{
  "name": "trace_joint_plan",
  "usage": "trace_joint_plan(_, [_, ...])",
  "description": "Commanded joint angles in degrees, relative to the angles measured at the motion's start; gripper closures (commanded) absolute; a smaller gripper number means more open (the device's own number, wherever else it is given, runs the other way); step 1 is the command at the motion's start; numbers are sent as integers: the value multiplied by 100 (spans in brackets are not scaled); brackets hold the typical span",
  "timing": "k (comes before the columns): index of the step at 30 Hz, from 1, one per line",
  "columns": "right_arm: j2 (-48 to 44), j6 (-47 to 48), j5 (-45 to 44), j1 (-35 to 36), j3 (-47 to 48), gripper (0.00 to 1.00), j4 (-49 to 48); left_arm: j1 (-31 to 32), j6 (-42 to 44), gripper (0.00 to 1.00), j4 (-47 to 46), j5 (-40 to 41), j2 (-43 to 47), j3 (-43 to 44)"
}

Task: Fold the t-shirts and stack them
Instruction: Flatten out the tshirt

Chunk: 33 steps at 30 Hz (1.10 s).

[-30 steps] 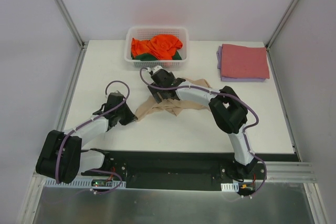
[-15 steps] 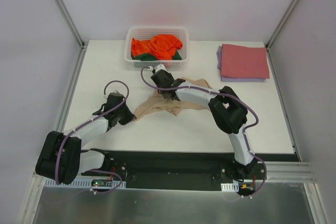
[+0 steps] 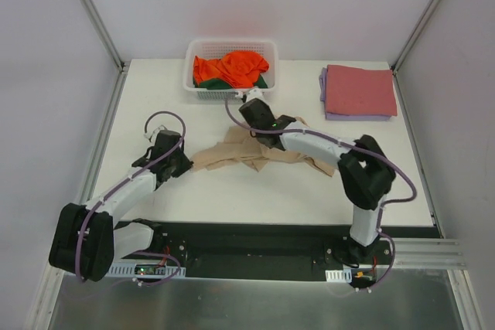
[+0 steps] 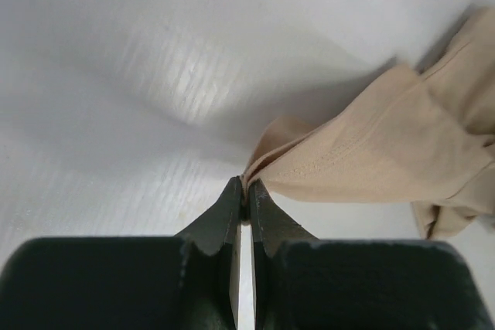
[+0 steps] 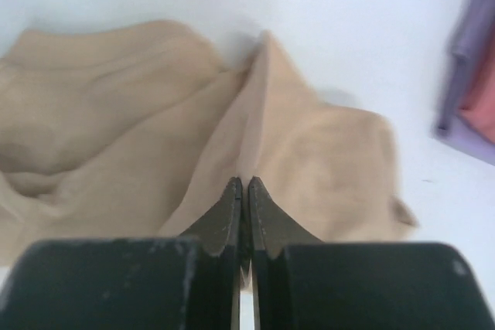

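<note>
A beige t-shirt (image 3: 240,154) lies crumpled and stretched across the middle of the table. My left gripper (image 3: 182,162) is shut on its left edge; the left wrist view shows the hem (image 4: 325,168) pinched between the tips (image 4: 246,187). My right gripper (image 3: 259,130) is shut on a raised fold of the same shirt (image 5: 255,113) near its far side. Orange (image 3: 236,66) and dark green (image 3: 220,83) shirts lie bunched in the basket. A folded dusty-pink shirt (image 3: 360,89) lies on a folded lavender one (image 3: 323,86) at the far right.
The white lattice basket (image 3: 232,92) stands at the far middle edge, just beyond my right gripper. Metal frame posts rise at both far corners. The black base plate (image 3: 255,241) runs along the near edge. The lavender stack edge shows in the right wrist view (image 5: 468,59).
My right gripper moved right and away with its fold, and my left gripper moved a little left. The beige shirt is pulled wider between them.
</note>
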<state>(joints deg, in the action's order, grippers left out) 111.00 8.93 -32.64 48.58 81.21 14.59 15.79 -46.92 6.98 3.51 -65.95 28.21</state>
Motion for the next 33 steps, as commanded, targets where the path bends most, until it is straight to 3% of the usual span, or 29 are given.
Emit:
trace_joint_plan(1, [-1701, 371, -367, -558, -429, 100, -114, 12, 165, 100, 487, 1185, 486, 685])
trace_joint_plan(8, [-3258, 1188, 206, -1675, -712, 100, -70, 12, 630, 100, 760, 2530, 829, 1994])
trace_joint_plan(17, [-4788, 2147, 144, -2063, -89, 100, 149, 3, 1755, 100, 822, 3226, 1391, 3989])
trace_joint_plan(24, [-5685, 2149, 881, -2063, 772, 100, 685, 3, 2537, 100, 813, 2700, 1936, 5193])
trace_joint_plan(33, [-6099, 1639, 2604, -2054, 2828, 100, 2249, 3, 3337, 100, 813, 1496, 2271, 7066])
